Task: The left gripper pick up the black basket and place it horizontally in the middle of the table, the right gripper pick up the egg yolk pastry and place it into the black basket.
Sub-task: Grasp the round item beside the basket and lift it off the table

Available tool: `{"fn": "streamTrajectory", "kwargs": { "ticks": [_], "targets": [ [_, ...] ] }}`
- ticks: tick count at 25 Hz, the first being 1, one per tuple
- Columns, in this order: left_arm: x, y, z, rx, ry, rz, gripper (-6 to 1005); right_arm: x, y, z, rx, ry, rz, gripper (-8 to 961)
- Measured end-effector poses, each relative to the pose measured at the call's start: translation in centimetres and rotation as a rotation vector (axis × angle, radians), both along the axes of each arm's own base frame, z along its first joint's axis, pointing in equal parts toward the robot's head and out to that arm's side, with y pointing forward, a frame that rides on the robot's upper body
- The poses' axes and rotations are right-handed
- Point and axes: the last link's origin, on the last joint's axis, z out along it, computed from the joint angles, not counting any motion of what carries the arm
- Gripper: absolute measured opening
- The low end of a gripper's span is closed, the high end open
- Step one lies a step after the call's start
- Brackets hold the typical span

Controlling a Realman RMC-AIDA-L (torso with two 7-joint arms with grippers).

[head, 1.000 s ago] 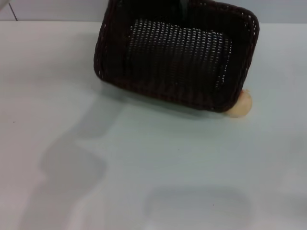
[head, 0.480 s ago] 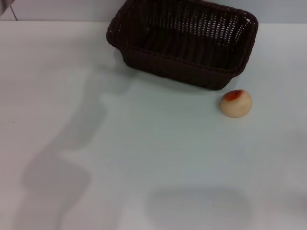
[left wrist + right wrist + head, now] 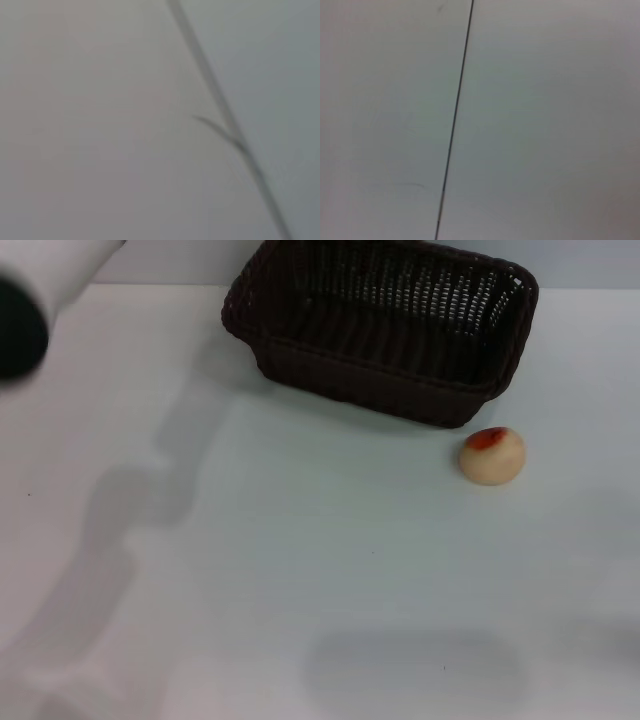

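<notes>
Head view, left arm: only a white arm segment with a black joint [image 3: 20, 310] shows at the top-left corner, above the table; the left gripper itself is out of view, so whether its fingers are apart or together cannot be told.
Right gripper: not visible in any view; its wrist camera shows only a pale surface crossed by a thin dark line.
Left wrist view: a pale blurred surface with a dark seam, none of the task's things.
Step in hand: judging from how things lie, the left arm's withdrawal from the black basket [image 3: 385, 335], which it has set upright; nothing is gripped now.
Basket position: at the far side of the table [image 3: 320, 580], upright on its base, open side up, turned at a slight angle to the table's edge, not in the middle.
Basket look: dark brown-black wicker, rectangular, openwork side walls, thick braided rim, empty inside.
Pastry position: the egg yolk pastry [image 3: 492, 455] sits on the table just beside the basket's near right corner, apart from it, not touching.
Pastry look: small pale beige ball with a red-orange patch on top.
Next move, as I judge: the left arm must finish drawing back, clear of the basket.
</notes>
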Motion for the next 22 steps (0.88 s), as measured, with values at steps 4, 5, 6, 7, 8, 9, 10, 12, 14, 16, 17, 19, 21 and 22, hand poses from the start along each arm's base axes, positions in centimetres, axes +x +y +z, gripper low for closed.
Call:
{"fn": "streamTrajectory", "kwargs": {
  "ticks": [4,5,6,7,8,9,10,12,14,16,17,19,21,22],
  "targets": [
    [-2.6,-2.3,0.2,0.126,-0.093,0.002,778,-0.3,0.5,-0.2,-0.009,0.001,0.015,726],
    [-4.1,-3.1,-0.1,0.140,-0.122,0.025,778,-0.4,0.5,-0.2,-0.010,0.003,0.018,726],
    [-4.8,-3.3,-0.3,0.143,-0.128,0.036,778,-0.5,0.6,-0.2,-0.011,0.006,0.021,726],
    [-5.7,-3.5,-0.6,0.148,-0.139,0.054,777,-0.5,0.7,-0.3,-0.011,0.015,0.026,726],
    [-8.3,-4.2,-1.2,0.163,-0.172,0.101,777,-0.6,0.8,-0.3,-0.010,0.039,0.038,726],
    [-8.3,-4.2,-1.2,0.163,-0.172,0.101,777,-0.6,0.8,-0.3,-0.010,0.039,0.038,726],
    [-9.7,-4.7,-1.6,0.170,-0.194,0.125,777,-0.6,0.8,-0.3,-0.010,0.050,0.043,726],
    [-12.3,-5.6,-2.1,0.192,-0.246,0.151,777,-0.6,0.8,-0.2,-0.010,0.060,0.047,726],
    [-14.4,-6.7,-2.3,0.220,-0.283,0.135,777,-0.6,0.8,-0.2,-0.011,0.059,0.050,726],
    [-15.9,-7.8,-2.2,0.237,-0.303,0.088,777,-0.8,0.9,-0.3,-0.021,0.058,0.064,726],
    [-16.7,-8.3,-2.1,0.239,-0.312,0.065,777,-1.0,1.0,-0.5,-0.030,0.061,0.074,726],
    [-17.8,-9.1,-1.8,0.231,-0.332,0.036,777,-1.4,1.1,-0.9,-0.061,0.080,0.108,727],
    [-19.0,-9.7,-1.5,0.223,-0.350,0.053,777,-1.8,1.2,-1.4,-0.099,0.096,0.143,727],
    [-19.6,-10.0,-1.5,0.223,-0.352,0.069,777,-2.0,1.3,-1.6,-0.114,0.097,0.157,727]
  ]
}}
